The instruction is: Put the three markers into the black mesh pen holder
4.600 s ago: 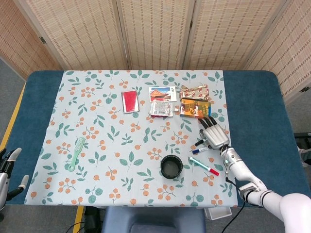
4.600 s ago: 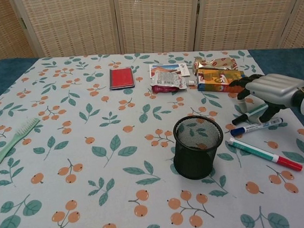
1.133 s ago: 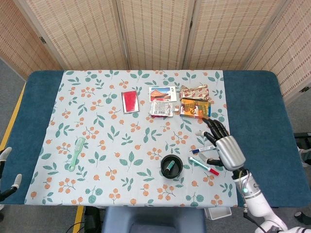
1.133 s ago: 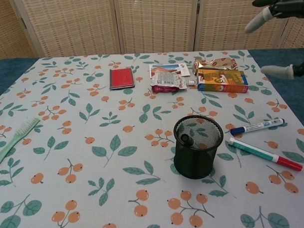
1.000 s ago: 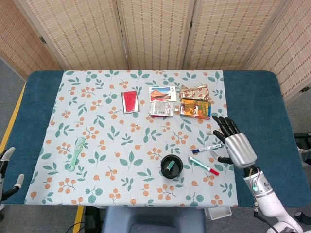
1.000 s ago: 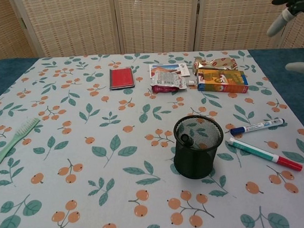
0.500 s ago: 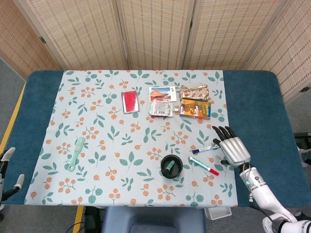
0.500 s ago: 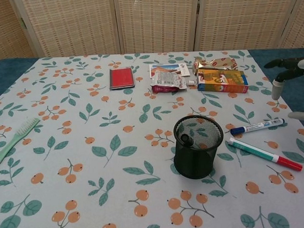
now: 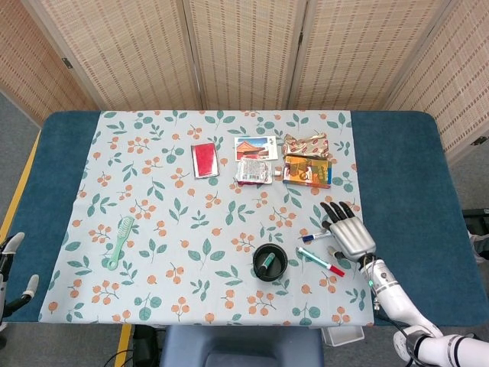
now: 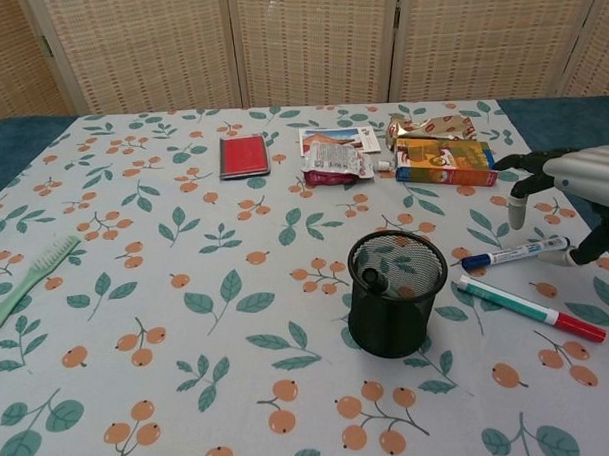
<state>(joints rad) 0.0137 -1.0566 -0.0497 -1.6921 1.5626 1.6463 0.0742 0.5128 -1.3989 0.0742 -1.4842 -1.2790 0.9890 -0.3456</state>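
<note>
A table (image 9: 397, 164) with a blue top carries a leaf-and-berry cloth (image 9: 153, 229). Near the cloth's front edge, right of centre, stands the holder (image 10: 396, 293), a black mesh cup, with one marker already inside it (image 9: 265, 264), its dark cap resting against the rim.

The right hand (image 9: 349, 232) hangs low over the cloth's right edge, fingers spread and holding nothing, directly above the blue marker (image 10: 514, 253). The left hand (image 9: 14, 267) shows only at the table's front left corner, off the surface, fingers apart and empty.

Two markers lie flat on the cloth just right of the holder: the blue one, and nearer the front edge the green marker (image 10: 530, 308) with a red cap.

By this reckoning one of three is done and two remain; the blue one looks next.

A comb (image 9: 119, 241) lies near the left edge; snack packets (image 10: 444, 160) sit along the back.
</note>
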